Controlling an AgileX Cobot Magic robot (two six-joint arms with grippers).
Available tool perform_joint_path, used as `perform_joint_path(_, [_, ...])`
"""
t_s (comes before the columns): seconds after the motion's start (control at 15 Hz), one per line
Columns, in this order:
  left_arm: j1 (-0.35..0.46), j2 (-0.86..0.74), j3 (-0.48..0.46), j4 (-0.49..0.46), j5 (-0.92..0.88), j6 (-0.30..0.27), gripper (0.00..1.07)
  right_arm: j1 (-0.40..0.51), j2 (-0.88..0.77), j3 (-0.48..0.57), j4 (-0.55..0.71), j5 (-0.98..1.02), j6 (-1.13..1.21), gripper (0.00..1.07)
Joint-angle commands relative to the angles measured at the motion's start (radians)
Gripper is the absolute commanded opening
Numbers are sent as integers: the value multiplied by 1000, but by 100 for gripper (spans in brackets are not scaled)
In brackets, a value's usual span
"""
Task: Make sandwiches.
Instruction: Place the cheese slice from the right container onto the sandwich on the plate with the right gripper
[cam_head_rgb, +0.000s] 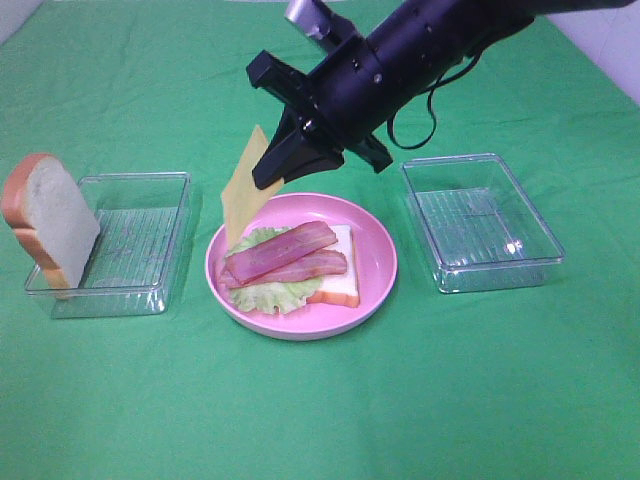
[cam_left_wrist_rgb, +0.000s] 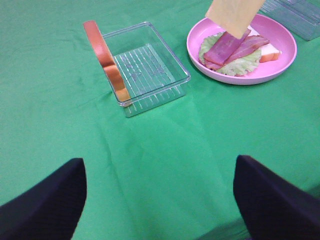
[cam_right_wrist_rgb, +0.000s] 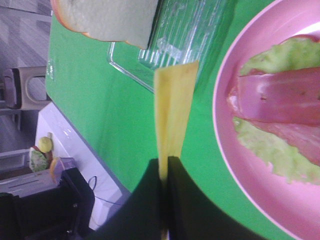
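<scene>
1. An open, half-built sandwich lies on a round pink plate (cam_head_rgb: 376, 240). A white bread slice (cam_head_rgb: 338, 285) with an orange-brown crust is at the bottom, pale green lettuce (cam_head_rgb: 268, 296) lies on it, and two reddish-pink bacon strips (cam_head_rgb: 285, 255) lie on top.
2. A yellow cheese square (cam_head_rgb: 243, 192) hangs tilted in the air over the plate's left edge, above the sandwich.
3. The right gripper (cam_head_rgb: 272, 172), black, has its jaws clenched on the cheese's upper edge.
4. A second bread slice (cam_head_rgb: 50, 220) stands on edge, leaning at the end of a clear tray (cam_head_rgb: 135, 245) left of the plate.
5. A second clear tray (cam_head_rgb: 480, 220) sits right of the plate.
6. The left gripper (cam_left_wrist_rgb: 160, 200) hovers over green cloth (cam_head_rgb: 320, 420), well apart from the plate. Its jaws are spread wide with nothing between them.
</scene>
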Motion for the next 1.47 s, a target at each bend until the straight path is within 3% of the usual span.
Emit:
perform_joint_path(0.07, [-3, -7, 1, 0, -13, -3, 76, 1, 9, 105, 150, -100, -116, 0])
perform_joint_path(0.4, [-3, -7, 1, 0, -13, -3, 76, 2, 104, 143, 294, -138, -215, 0])
perform_joint_path(0.53, [-3, -7, 1, 0, -13, -3, 76, 1, 115, 143, 298, -164, -223, 0])
perform_joint_path(0.8, [-3, -7, 1, 0, -13, -3, 76, 1, 115, 143, 256, -205, -193, 0])
perform_joint_path(1.07, [-3, -7, 1, 0, -13, -3, 76, 1, 115, 143, 63, -263, -25, 0])
perform_joint_path(1.27, [-3, -7, 1, 0, -13, -3, 76, 1, 115, 143, 53, -272, -20, 0])
perform_joint_path(1.47, [-3, -7, 1, 0, -13, -3, 76, 1, 114, 143, 35, -285, 2, 30])
